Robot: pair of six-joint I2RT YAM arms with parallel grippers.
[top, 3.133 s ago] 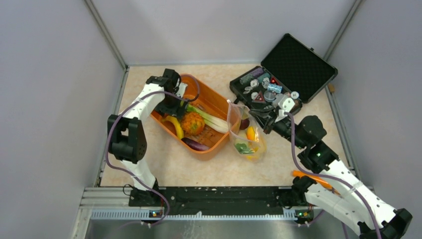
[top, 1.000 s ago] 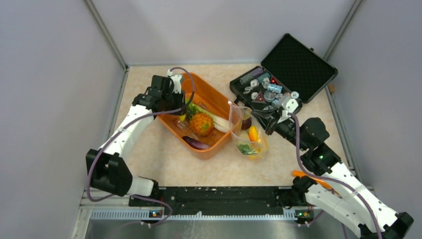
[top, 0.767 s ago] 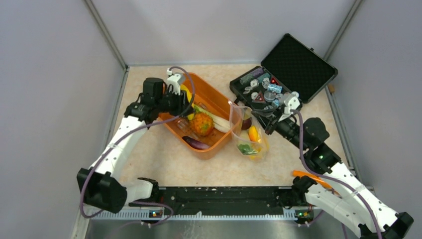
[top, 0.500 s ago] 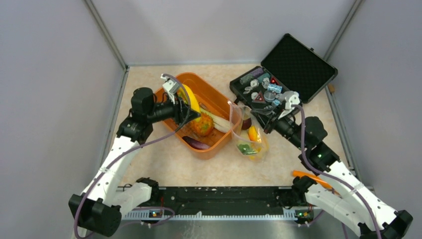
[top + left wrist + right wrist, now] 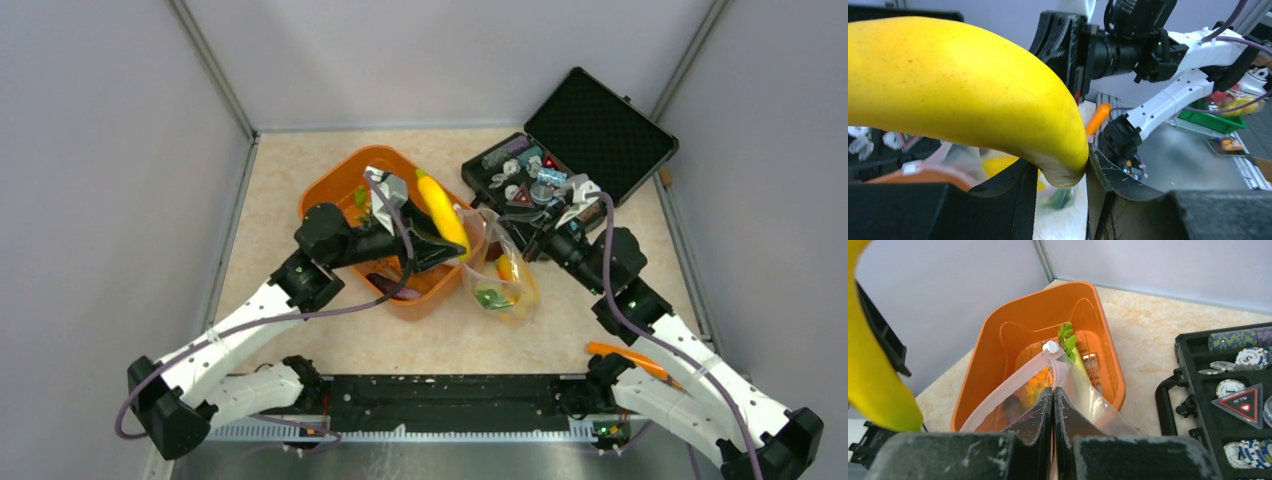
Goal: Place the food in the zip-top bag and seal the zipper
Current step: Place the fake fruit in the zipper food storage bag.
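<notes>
Banana (image 5: 441,212) in half-parted left gripper (image 5: 1060,172); zip-top bag (image 5: 497,282) in right gripper (image 5: 1053,396)

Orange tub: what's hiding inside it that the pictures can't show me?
- Top view: the left claw and its banana cover the middle of the orange tub; some purple eggplant peeks out.
- Right wrist view: the bag and right claw block the tub's near part.
- Left wrist view: the banana fills almost everything.

Beige table (image 5: 420,345): orange tub (image 5: 430,295), zip-top bag (image 5: 500,292), open black case (image 5: 600,135).
</notes>
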